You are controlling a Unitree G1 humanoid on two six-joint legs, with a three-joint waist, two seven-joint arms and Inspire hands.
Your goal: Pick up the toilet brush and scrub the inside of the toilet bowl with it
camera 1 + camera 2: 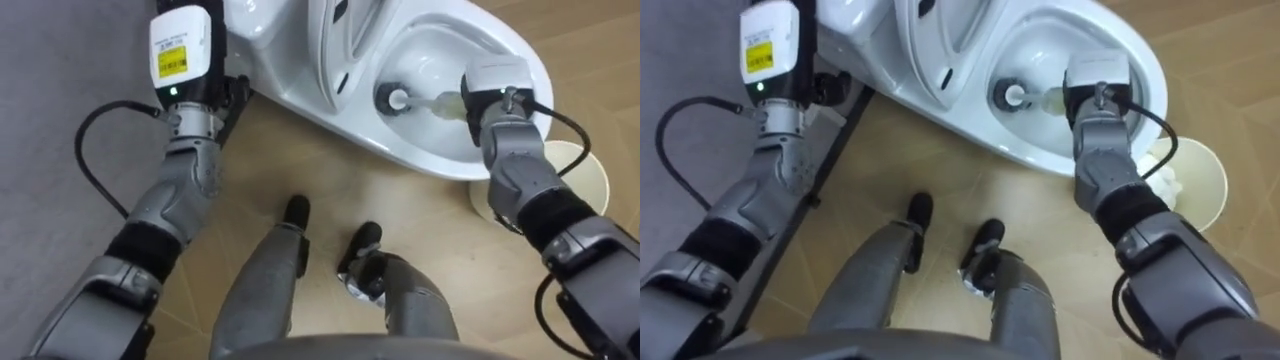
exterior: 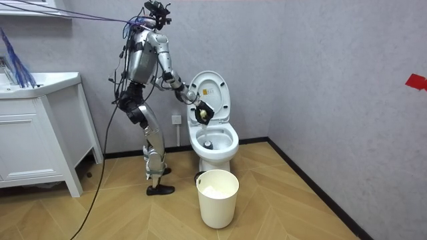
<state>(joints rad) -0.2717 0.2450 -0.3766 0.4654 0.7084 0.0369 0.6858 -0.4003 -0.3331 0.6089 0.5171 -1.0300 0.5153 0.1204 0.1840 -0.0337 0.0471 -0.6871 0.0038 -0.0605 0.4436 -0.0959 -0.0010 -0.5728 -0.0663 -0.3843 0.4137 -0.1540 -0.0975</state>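
— Standing where, the robot?
— On the wood floor [image 2: 287, 200] beside the toilet [image 1: 420, 155], at the room view's left of it, close to the grey wall. The lid [image 2: 210, 90] is up.
— And the toilet brush [image 1: 435, 103]?
— Inside the bowl. Its pale handle slants down from the right hand [image 1: 495, 95], and its round head [image 1: 397, 98] sits right at the drain opening at the bottom.
— That hand has hold of it?
— Yes, closed round the handle's upper end, hovering over the bowl's rim.
— The left hand [image 1: 200, 90]?
— Raised next to the toilet's outer side, near the wall. Whether it is spread or closed I cannot tell.
— Anything else about?
— A white waste bin [image 2: 217, 197] on the floor in front of the toilet, near the robot's right arm, with crumpled white paper [image 1: 1165, 170] in it. A white vanity cabinet [image 2: 40, 133] stands at the room view's left.
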